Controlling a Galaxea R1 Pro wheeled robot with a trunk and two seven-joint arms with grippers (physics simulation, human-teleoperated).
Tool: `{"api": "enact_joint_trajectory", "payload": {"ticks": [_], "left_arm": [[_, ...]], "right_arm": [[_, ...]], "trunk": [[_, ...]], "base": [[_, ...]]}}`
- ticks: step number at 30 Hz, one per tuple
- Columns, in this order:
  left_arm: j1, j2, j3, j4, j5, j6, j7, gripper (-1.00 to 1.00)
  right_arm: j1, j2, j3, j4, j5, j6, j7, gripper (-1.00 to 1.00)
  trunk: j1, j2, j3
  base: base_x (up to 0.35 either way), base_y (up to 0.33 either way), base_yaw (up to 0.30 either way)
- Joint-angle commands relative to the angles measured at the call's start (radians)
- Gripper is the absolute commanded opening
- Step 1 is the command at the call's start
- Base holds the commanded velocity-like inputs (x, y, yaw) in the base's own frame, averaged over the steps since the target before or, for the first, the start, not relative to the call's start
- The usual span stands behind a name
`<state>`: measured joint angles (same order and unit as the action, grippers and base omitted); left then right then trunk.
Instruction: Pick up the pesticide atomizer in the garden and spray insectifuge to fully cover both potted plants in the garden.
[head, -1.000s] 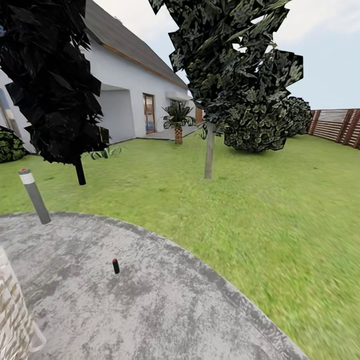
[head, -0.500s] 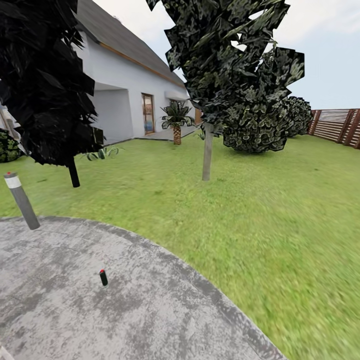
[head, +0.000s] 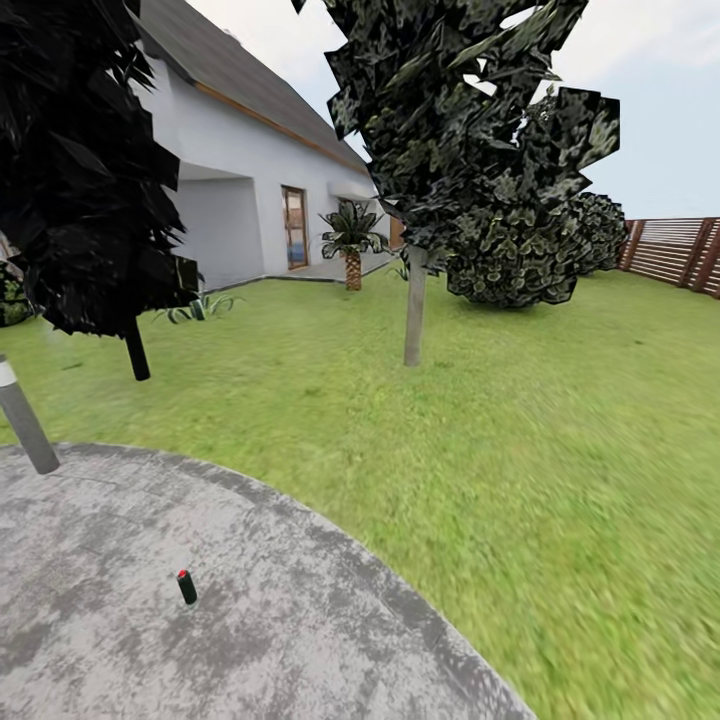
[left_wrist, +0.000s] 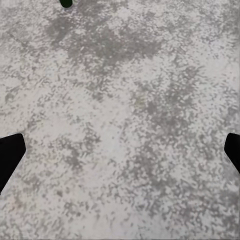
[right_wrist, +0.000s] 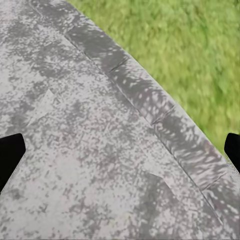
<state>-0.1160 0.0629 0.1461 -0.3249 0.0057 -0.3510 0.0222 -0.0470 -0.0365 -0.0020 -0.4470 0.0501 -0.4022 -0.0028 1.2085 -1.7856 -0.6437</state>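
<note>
The camera has moved forward, pushing the bollard (head: 22, 420) to the left edge. A small red-capped bottle (head: 186, 587), probably the pesticide atomizer, stands nearer on the patio (head: 330, 640). Left end effector (left_wrist: 120, 150) and right end effector (right_wrist: 120, 150) gape wide, empty

No readable text, label, number or sign appears anywhere (house front, fence and patio alike).

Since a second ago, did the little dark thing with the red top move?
No. The little peg kept its spot on the patio; the camera moved, shifting everything.
</note>
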Motion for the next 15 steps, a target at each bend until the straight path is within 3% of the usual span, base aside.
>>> {"api": "enact_joint_trajectory", "payload": {"ticks": [1,15], "left_arm": [[-0.001,0.0,0.0,0.001,0.0,-0.003,0.002,1.0],[-0.001,0.0,0.0,0.001,0.0,-0.003,0.002,1.0]], "right_arm": [[-0.001,0.0,0.0,0.001,0.005,-0.003,0.0,1.0],[-0.001,0.001,-0.001,0.002,0.004,-0.001,0.0,1.0]], "trunk": [[0.0,0.0,-0.001],[0.0,0.0,-0.001]], "base": [[0.34,-0.001,0.0],[0.34,0.0,0.0]]}}
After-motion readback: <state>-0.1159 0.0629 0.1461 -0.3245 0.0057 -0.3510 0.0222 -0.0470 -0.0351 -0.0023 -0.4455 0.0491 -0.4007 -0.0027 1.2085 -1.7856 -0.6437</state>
